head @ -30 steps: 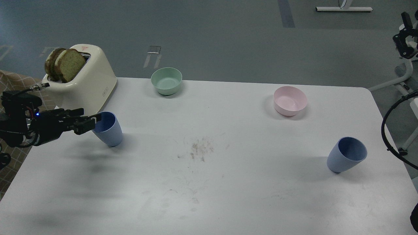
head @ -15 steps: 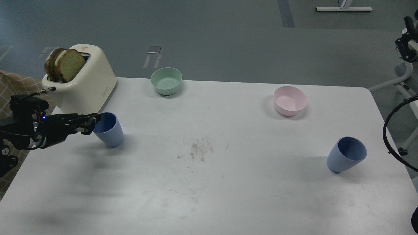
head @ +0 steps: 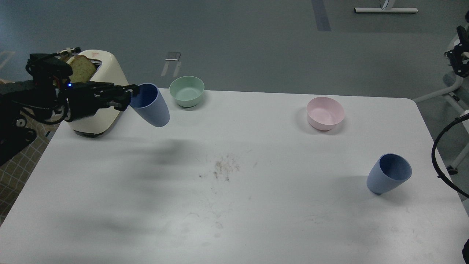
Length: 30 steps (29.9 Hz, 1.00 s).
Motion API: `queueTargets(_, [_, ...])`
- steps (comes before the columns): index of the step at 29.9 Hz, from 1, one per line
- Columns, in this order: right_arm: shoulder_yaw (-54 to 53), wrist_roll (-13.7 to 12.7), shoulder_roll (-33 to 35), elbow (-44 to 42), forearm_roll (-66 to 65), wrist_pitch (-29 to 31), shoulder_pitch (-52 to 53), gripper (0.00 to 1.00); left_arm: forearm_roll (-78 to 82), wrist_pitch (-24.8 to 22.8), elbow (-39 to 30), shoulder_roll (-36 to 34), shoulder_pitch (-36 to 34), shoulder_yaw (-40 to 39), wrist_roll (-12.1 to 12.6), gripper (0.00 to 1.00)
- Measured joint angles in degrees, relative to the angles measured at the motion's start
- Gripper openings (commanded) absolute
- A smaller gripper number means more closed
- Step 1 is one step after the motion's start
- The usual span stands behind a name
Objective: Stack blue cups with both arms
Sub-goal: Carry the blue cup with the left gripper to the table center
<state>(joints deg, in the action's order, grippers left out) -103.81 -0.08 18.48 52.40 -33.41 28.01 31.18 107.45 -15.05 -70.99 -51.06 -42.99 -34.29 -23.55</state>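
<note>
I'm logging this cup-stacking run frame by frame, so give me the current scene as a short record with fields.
left gripper: shut on the rim of the held blue cup, lifted off the table, tilted
right gripper: partly in view at the top right edge
other blue cup: standing on the table, near right, untouched
green bowl: far edge, centre-left
pink bowl: far right
toaster: far left, bread in its slots, partly behind the left arm
stack: not yet made
</note>
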Motion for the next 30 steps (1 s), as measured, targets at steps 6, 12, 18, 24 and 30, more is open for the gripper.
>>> queueTargets(6, [-1.69,0.0,0.0,0.11,0.0,0.0,-1.71,1.0,8.34,-1.4,0.43,14.1,-10.77,7.59,1.29,0.0])
queueTargets(12, [-3.75,0.0,0.56,0.4,0.01,0.0,-3.3,1.0,8.9,-1.62,8.53,27.74,-17.98,19.84,3.57,0.0])
queueTargets(18, [-6.1,0.0,1.97,0.99,0.05,0.0,-6.15,1.0,9.13,-1.59,11.93,33.14,-18.25,24.32,3.9,0.0])
queueTargets(24, [-6.82,0.0,2.09,1.01,0.32,0.0,-8.26,1.0,9.23,-1.57,11.43,34.38,-18.08,25.83,3.88,0.0])
queueTargets(30, [-6.85,-0.03,2.15,1.14,1.84,0.0,-8.75,1.0,9.95,-1.56,9.33,32.18,-17.31,25.94,3.8,0.0])
